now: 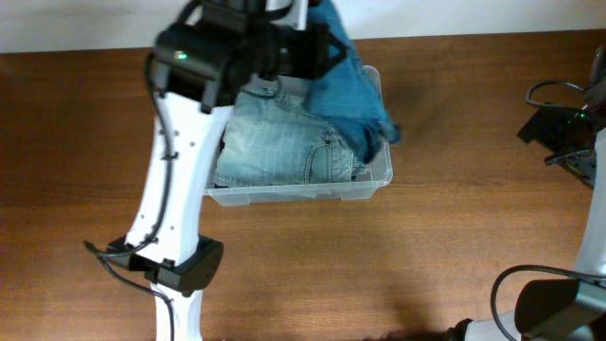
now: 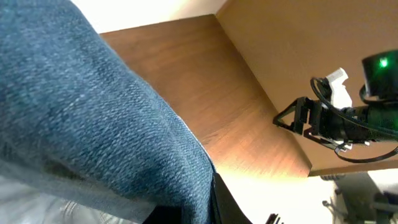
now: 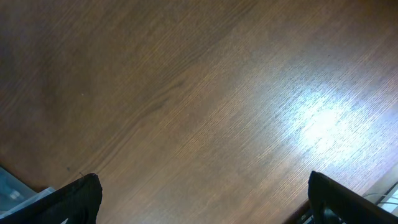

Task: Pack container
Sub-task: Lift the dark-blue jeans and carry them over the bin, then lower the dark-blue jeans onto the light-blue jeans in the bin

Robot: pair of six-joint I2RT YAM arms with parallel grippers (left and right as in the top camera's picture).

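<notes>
- One wooden table [image 1: 76, 142] carries everything in the scene.
- There are two arms. The left arm [image 1: 170, 189] is white. It rises from its base near the lower left and reaches across the left end of the bin.
- The left gripper [image 1: 322, 45] hangs over the far rim of the bin. It is clamped on a piece of dark blue denim.
- One container [image 1: 303, 195], clear plastic with rounded corners, sits on the table a little left of centre, toward the far edge. Its near wall and rim are in plain sight.
- There are two pieces of denim.
  - The light-wash jeans [image 1: 275, 142] lie folded inside the container and cover most of its floor.
  - The dark blue denim [image 1: 355, 90] hangs from the clamped fingers over the far right corner. It is in the air above the light jeans, and one edge reaches over the right rim.
  - In the left wrist view this dark cloth fills the whole left side.
- The right arm [image 1: 554, 308] stands at the table's right edge, well apart from the container.
- The right gripper [image 1: 535, 125] is spread wide and holds nothing. In its own camera the two black fingertips [image 3: 78, 196] sit at the lower corners, with only bare wood between them.
</notes>
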